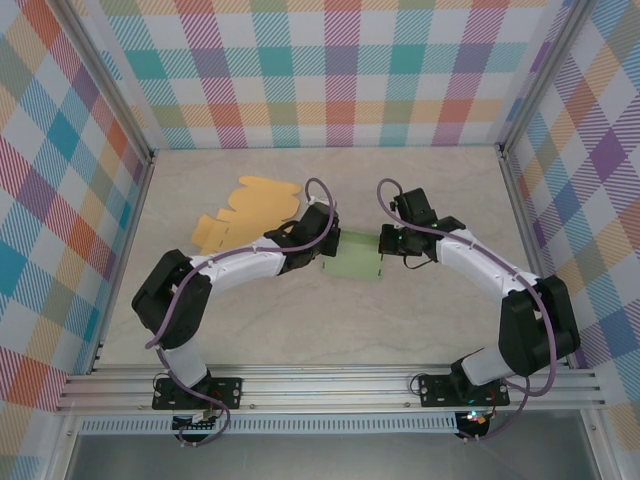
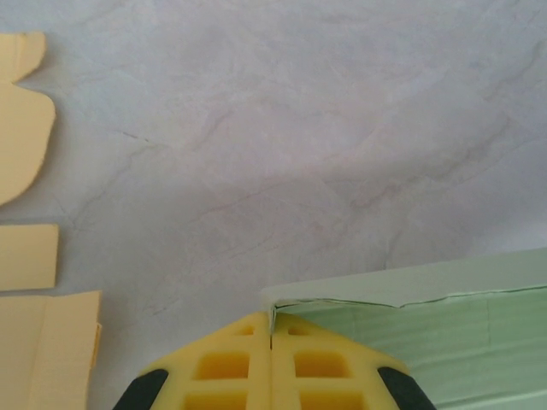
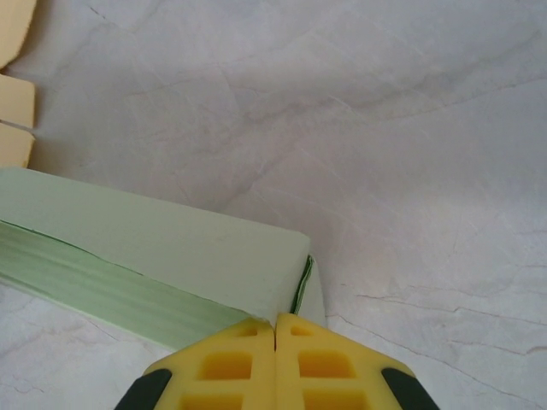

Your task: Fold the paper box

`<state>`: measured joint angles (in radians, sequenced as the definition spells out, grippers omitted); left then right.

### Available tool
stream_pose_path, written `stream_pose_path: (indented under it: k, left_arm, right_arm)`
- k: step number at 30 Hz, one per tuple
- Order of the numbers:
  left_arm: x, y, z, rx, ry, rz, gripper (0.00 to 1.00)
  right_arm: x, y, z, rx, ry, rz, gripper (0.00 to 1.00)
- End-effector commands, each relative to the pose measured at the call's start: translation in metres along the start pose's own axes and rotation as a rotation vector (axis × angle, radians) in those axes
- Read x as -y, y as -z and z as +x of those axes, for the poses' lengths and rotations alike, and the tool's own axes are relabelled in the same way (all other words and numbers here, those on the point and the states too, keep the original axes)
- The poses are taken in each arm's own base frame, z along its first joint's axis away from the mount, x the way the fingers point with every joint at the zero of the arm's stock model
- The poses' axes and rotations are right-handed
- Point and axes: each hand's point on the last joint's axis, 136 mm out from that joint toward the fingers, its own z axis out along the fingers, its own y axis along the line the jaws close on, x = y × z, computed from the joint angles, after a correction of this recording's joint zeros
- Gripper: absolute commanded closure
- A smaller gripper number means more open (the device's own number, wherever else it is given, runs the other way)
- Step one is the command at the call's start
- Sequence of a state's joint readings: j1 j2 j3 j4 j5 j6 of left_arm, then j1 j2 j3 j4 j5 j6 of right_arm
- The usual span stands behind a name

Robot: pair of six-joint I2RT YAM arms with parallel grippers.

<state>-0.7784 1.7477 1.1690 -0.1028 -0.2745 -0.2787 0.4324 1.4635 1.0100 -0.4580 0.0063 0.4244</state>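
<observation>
- A pale, marbled surface (image 1: pixel 300 330) lies inside a booth of pastel-checked walls (image 1: pixel 340 70), with an aluminium rail along the near edge where both arms are bolted.
- The green paper box (image 1: pixel 356 258) sits near the middle of the surface, between the two arms, which curve in towards it from either side.
- The left tool (image 2: pixel 271 329) has its yellow fingers (image 2: pixel 226 367) pressed flat together. The corner edge of a green wall meets their seam, so I judge it is pinching the box's left end.
- The right tool (image 3: pixel 275 329) is likewise closed to a hairline. It sits at the box's right corner, where a thin wall edge runs down towards the fingertips, and it appears clamped on that wall.
- Progress, as a judgement: the box is partly formed. The wrist views show a flat green panel meeting an upright wall with a crease between them, so at least some sides are raised.
- Whether the end flaps are tucked or the remaining walls are locked cannot be told from these views, so that work is probably left to do.
- A tan cardboard blank (image 1: pixel 247 213) lies flat and unfolded on the surface behind the left arm, apart from the green box and touched by neither tool.
</observation>
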Motion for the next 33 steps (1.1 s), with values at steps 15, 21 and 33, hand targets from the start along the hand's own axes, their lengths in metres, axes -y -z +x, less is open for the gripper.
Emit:
stream_pose_path:
  k: [15, 21, 33]
  left_arm:
    - [0.021, 0.018, 0.006, 0.030, 0.006, 0.131, 0.60]
    - [0.024, 0.038, -0.012, 0.079, 0.008, 0.162, 0.49]
    - [0.058, 0.088, 0.005, 0.254, -0.627, 0.436, 0.00]
  right_arm:
    - [-0.002, 0.002, 0.006, 0.069, 0.085, 0.001, 1.00]
    - [0.001, 0.006, -0.002, 0.153, 0.094, 0.008, 1.00]
    - [0.001, 0.012, -0.003, 0.198, 0.124, 0.007, 1.00]
